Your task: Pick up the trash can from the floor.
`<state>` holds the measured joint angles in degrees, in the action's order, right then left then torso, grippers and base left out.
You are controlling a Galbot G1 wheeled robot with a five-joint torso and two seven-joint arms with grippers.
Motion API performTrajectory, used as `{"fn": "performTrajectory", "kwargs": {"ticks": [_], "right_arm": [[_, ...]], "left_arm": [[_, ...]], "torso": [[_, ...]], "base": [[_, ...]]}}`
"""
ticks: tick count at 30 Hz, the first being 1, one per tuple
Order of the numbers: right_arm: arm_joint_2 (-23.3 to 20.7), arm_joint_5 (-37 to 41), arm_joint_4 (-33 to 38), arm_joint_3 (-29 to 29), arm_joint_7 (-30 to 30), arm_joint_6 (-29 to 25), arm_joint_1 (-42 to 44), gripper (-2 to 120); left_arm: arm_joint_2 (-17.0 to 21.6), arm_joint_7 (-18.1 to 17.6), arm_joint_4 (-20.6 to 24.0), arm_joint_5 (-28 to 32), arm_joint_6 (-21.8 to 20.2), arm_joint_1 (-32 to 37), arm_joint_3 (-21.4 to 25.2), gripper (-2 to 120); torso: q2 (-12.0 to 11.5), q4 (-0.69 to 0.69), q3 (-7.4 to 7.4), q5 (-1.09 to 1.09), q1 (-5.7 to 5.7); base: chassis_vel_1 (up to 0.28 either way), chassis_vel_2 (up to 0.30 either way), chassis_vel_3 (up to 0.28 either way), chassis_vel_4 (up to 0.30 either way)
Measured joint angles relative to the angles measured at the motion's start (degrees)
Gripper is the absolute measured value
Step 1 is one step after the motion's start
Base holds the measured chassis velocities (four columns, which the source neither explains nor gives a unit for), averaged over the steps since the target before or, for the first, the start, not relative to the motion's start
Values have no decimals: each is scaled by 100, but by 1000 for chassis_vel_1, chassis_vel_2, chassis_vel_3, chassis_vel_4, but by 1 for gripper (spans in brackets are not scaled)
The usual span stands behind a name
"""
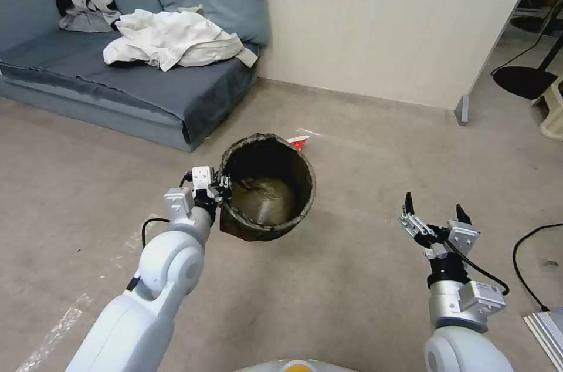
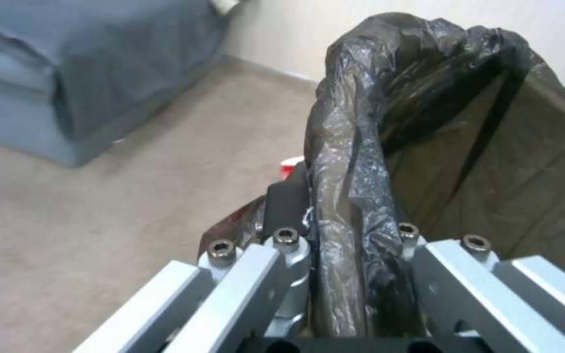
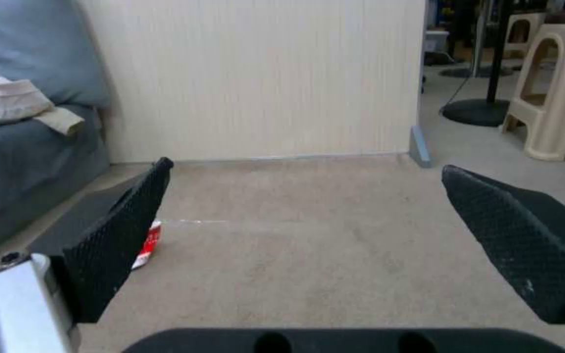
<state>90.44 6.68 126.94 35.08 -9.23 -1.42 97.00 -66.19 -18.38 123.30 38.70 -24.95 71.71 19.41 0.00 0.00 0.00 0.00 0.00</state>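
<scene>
Left wrist view shows left gripper (image 2: 351, 255) clamped on bagged rim of 1 trash can (image 1: 268, 187), which head view puts over floor (image 1: 352, 278) nr sofa (image 1: 135, 90), small red-white scrap (image 1: 298, 141) just behind it; right gripper (image 1: 435, 210) fingers wide apart, well clear.

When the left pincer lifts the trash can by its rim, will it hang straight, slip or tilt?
Held at one side of the rim, the trash can will probably tilt away from the left pincer. The bag over its rim looks slick, so slipping seems possible. It looks nearly empty, so likely light.
</scene>
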Motion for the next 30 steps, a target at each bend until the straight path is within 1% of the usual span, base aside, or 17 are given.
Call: {"fn": "performTrajectory", "kwargs": {"ticks": [2,3,6,7,10,11,15,30], "right_arm": [[3,0,21,2,-3,-9,21,100],[3,0,21,2,-3,-9,21,100],[12,-1,49,13,-5,-39,66,100],[12,-1,49,13,-5,-39,66,100],[20,-1,73,25,-22,-70,114,100],[21,-1,83,27,-38,-74,123,100],[26,0,107,29,-76,-87,157,100],[32,4,138,26,-91,-92,164,100]], "left_arm": [[38,170,181,146,38,101,71,6],[38,170,181,146,38,101,71,6],[71,509,306,184,174,223,163,6],[71,509,306,184,174,223,163,6],[99,910,349,173,384,324,244,6],[101,968,364,164,408,342,255,6],[98,1044,423,115,444,416,261,5],[30,1044,499,-86,495,522,225,5]], "torso": [[0,-1,0,0,0],[0,-1,0,0,0],[0,0,0,0,0],[0,0,0,0,0],[0,-1,0,1,0],[0,0,0,1,0],[0,0,0,0,0],[0,0,0,0,0]], "base": [[0,0,0,0],[0,0,0,0],[0,0,0,0],[0,0,0,0],[0,0,0,0],[0,0,0,0],[0,0,0,0],[0,0,0,0]]}}
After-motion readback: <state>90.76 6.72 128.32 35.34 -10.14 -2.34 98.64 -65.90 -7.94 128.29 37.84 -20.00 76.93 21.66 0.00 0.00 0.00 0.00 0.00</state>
